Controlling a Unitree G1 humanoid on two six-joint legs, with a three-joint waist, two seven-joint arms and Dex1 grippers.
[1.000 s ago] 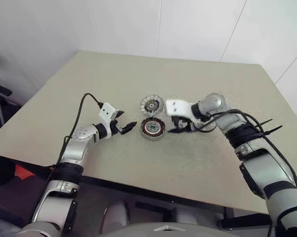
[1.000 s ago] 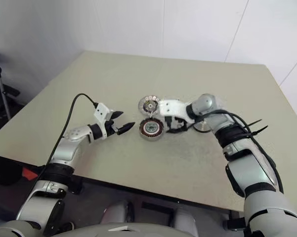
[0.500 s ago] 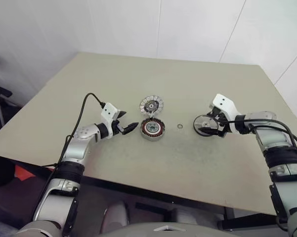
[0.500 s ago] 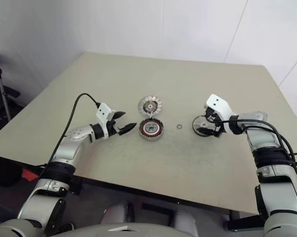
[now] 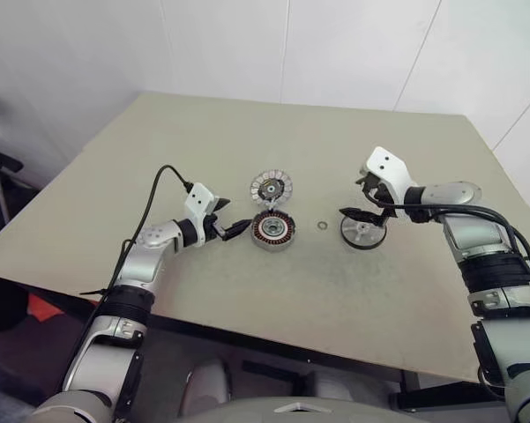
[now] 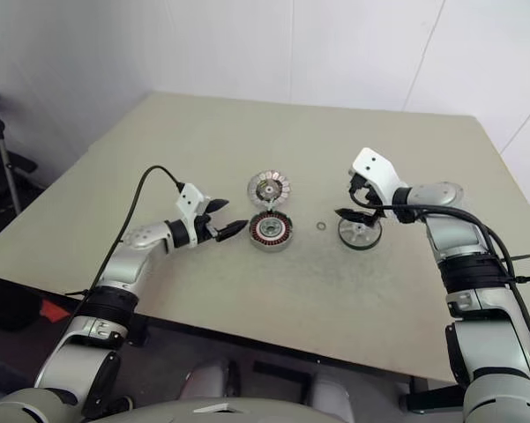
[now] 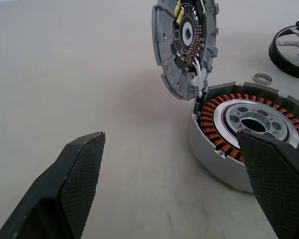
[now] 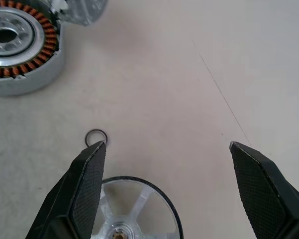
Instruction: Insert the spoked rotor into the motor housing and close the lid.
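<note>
The spoked rotor (image 5: 363, 233) lies flat on the desk (image 5: 247, 141), well right of the motor housing (image 5: 272, 229). Both claws gape empty: right claw (image 5: 361, 204) above the rotor, left claw (image 5: 228, 220) beside the housing.

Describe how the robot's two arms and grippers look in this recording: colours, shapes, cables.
Both arms are jointed silver-grey metal segments with black bands at the joints. Each ends in a white angular wrist block carrying two black, wedge-shaped fingers with a textured inner face: the left gripper and the right gripper. A loose black cable arcs to the left wrist block; bundled black cables with cable ties run along the right forearm.
</note>
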